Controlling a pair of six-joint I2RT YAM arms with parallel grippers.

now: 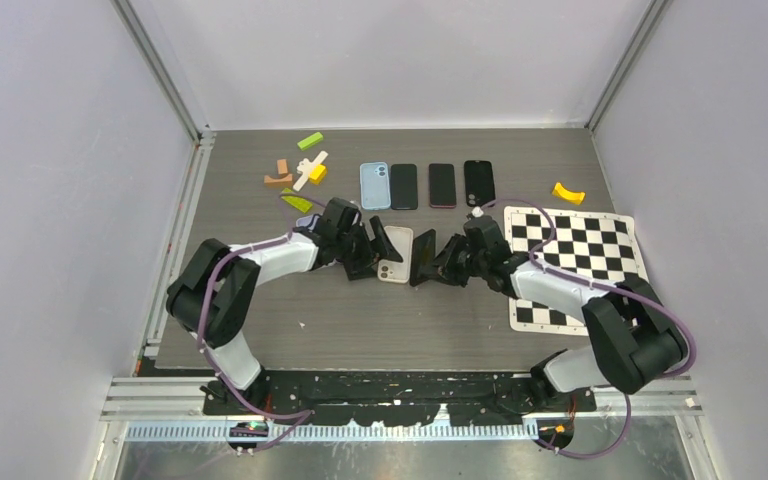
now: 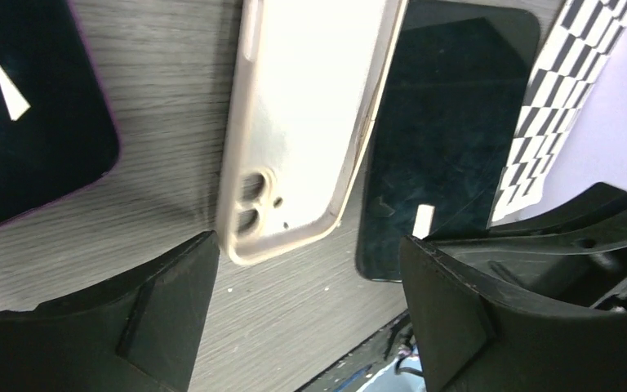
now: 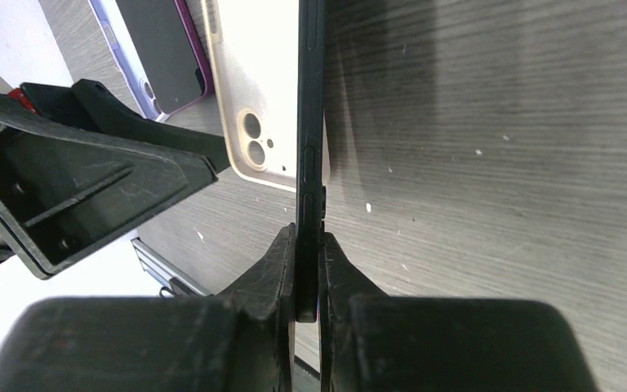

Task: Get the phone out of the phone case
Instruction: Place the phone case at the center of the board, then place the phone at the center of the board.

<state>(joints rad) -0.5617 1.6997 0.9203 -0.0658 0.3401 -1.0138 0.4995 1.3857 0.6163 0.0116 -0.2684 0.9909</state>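
The white phone case (image 1: 396, 256) lies flat on the table with its camera cut-outs towards the near edge. It also shows in the left wrist view (image 2: 310, 122) and the right wrist view (image 3: 257, 90). The black phone (image 3: 310, 122) stands on its long edge right beside the case; it also shows in the left wrist view (image 2: 449, 139). My right gripper (image 3: 309, 245) is shut on the phone's near end and sits right of the case in the top view (image 1: 438, 262). My left gripper (image 2: 306, 318) is open and empty just short of the case's camera end (image 1: 368, 246).
A dark phone with a purple rim (image 2: 33, 106) lies left of the white case. Several phones (image 1: 428, 185) lie in a row at the back. A checkerboard sheet (image 1: 575, 255) lies at the right, coloured blocks (image 1: 300, 170) at the back left and a yellow piece (image 1: 567, 193) at the back right.
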